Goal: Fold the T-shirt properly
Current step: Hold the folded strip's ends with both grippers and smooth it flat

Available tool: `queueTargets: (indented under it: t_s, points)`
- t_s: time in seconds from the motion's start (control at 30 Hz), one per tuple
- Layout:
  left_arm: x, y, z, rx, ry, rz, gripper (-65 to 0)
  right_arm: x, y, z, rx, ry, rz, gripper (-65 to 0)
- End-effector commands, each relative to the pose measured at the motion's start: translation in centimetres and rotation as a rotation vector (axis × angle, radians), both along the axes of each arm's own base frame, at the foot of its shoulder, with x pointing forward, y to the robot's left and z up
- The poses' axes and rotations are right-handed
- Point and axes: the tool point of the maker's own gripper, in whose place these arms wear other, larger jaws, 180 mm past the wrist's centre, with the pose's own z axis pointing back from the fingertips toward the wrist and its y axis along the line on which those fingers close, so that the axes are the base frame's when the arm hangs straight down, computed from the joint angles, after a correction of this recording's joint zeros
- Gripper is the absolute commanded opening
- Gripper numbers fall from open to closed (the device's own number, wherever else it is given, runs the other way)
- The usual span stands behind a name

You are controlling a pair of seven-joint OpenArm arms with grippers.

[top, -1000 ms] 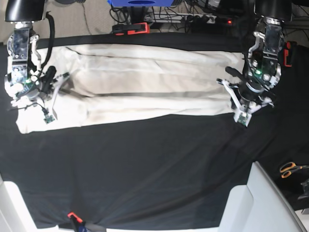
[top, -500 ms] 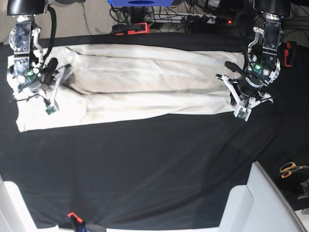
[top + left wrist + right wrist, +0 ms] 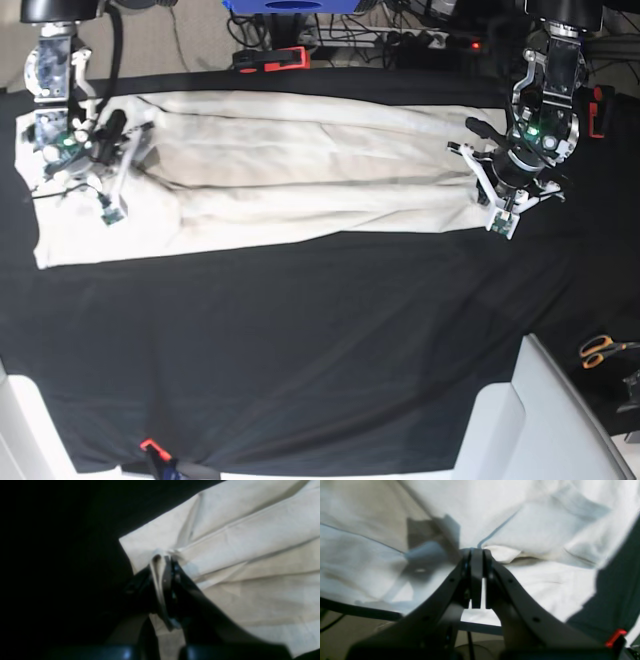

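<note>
I'm pinching the shirt [image 3: 290, 165] at both ends, left pincer [image 3: 165, 580] and right pincer [image 3: 477, 555] both clamping cloth; it's lying narrowed lengthwise, crosswise folds not yet done.

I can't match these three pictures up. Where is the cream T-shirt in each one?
Base view: the T-shirt lies as a long band across the upper part, between the two arms, on the black cloth.
Left wrist view: it fills the right half, one edge pinched in the left gripper.
Right wrist view: it fills most of the picture beyond the right gripper, which is shut.
Shared landmark: the black cloth bordering the shirt.
</note>
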Motion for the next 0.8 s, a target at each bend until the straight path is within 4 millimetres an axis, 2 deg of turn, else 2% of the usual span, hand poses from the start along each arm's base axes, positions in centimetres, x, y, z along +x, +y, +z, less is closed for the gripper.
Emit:
queueTargets:
  t_s: [0.0,0.47,0.77]
  points:
    - [0.9,0.6,1.1,0.018,-0.039,-0.005,-65.0,0.9,-0.4,0.9,-0.011,-0.034,-0.001,-65.0]
    - [3.4,0.3,2.8,0.004,-0.141,-0.022,-65.0,-0.4,-0.4,0.2,-0.013,-0.004,-0.003,-65.0]
    - [4.2,0.8,3.2,0.133,-0.149,-0.081,-65.0,-0.7,-0.4,0.1,-0.011,0.000,-0.007,-65.0]
